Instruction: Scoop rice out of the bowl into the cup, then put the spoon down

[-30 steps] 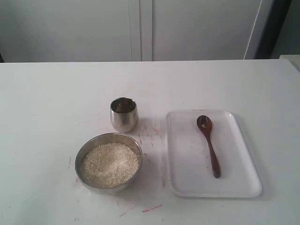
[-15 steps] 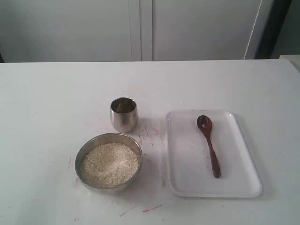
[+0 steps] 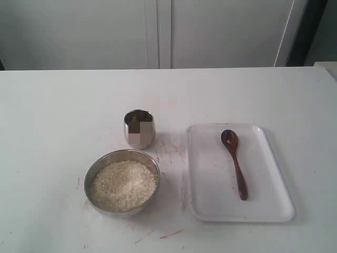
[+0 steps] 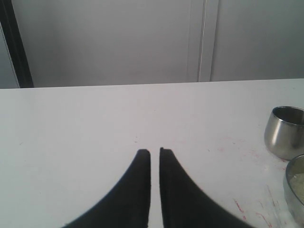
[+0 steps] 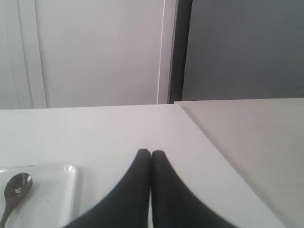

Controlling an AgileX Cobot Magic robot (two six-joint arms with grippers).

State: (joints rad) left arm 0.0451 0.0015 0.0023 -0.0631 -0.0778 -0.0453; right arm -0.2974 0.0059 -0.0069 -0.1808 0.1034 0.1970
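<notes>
From the exterior view, a white table (image 3: 52, 116) holds everything. The shiny steel cup (image 3: 139, 129) stands upright near the middle. The round steel bowl (image 3: 88, 176) sits near the cup, closer to the front edge and a bit to the left. The two do not touch. The bowl is full of white rice (image 3: 123, 185). To the right of both lies a white tray (image 3: 210, 179). The dark brown spoon (image 3: 235, 163) lies flat on the tray. Its scoop end points to the back of the table and its handle points to the front.

In the left wrist view, the left gripper (image 4: 152, 152) is over bare table. Its two black jaws are almost together, with only a thin slit between them. They pinch nothing. The cup (image 4: 285, 132) stands well off to one side, and an edge of the bowl (image 4: 290, 183) peeks in beside it.

In the right wrist view, the right gripper (image 5: 151, 153) has its jaws pressed tight together, with nothing between them. A corner of the tray (image 5: 57, 190) shows off to one side, with the scoop of the spoon (image 5: 16, 186) on it.
</notes>
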